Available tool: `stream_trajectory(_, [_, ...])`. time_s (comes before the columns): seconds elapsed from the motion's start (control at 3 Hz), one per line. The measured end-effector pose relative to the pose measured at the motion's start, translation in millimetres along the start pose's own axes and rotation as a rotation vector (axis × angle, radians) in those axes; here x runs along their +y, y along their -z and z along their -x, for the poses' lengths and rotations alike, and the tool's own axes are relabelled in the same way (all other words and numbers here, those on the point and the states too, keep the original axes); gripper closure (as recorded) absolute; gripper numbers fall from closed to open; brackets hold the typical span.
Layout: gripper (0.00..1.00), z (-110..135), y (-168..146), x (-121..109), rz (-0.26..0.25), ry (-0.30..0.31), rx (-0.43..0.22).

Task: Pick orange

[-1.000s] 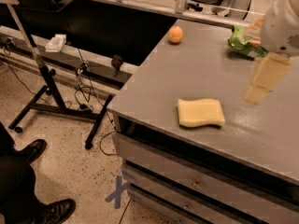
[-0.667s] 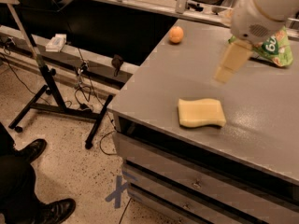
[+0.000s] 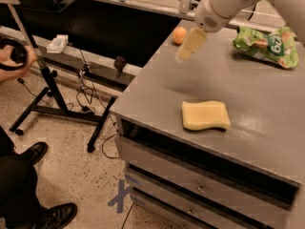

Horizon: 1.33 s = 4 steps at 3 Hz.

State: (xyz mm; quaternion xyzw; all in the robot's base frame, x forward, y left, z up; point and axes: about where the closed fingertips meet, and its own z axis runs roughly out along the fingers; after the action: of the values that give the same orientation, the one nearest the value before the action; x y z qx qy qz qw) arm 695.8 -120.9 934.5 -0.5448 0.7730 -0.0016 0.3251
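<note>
Item 1. Orange (image 3: 179, 35): one small round fruit, smooth-skinned, resting on the grey tabletop (image 3: 157, 87) near its far left edge. Upright and free-standing, with nothing touching it.

Item 2. Gripper (image 3: 187, 47): cream-coloured, motion-blurred, pointing down and to the left above the tabletop. It hung just beside the orange, on the orange's right and slightly nearer the camera, and was not in contact with it. Whether it was open or closed could not be told. It carried nothing that could be made out.

Item 3. Arm (image 3: 224, 1): white, rounded housing, entering from the upper right and ending at the gripper.

Item 4. Yellow sponge (image 3: 205, 115): flat, wavy-edged, lying on the tabletop near the front edge, well apart from the orange.

Item 5. Green snack bag (image 3: 267, 44): crinkled, lying flat at the far right of the tabletop, well apart from both the orange and the sponge.

Item 6. Drawers (image 3: 200, 187): grey fronts stacked beneath the tabletop.

Item 7. Floor area, left: speckled floor with a blue tape cross (image 3: 121, 194), a black metal stand (image 3: 52, 92) with trailing cables, and two black shoes (image 3: 52, 216) at the lower left corner.
</note>
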Motion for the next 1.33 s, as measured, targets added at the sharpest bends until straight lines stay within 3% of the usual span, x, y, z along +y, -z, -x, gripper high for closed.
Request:
stream_trajectory(0.67, [0.00,-0.7,-95.0,-76.5,-0.020,-0.256,-0.108])
stream_trajectory(1.0, [0.00,-9.2,-120.0,-104.6,-0.038,-0.374,-0.175])
stream_trajectory(1.33, [0.00,-8.8,-137.1,-113.0,-0.017,-0.469,-0.250])
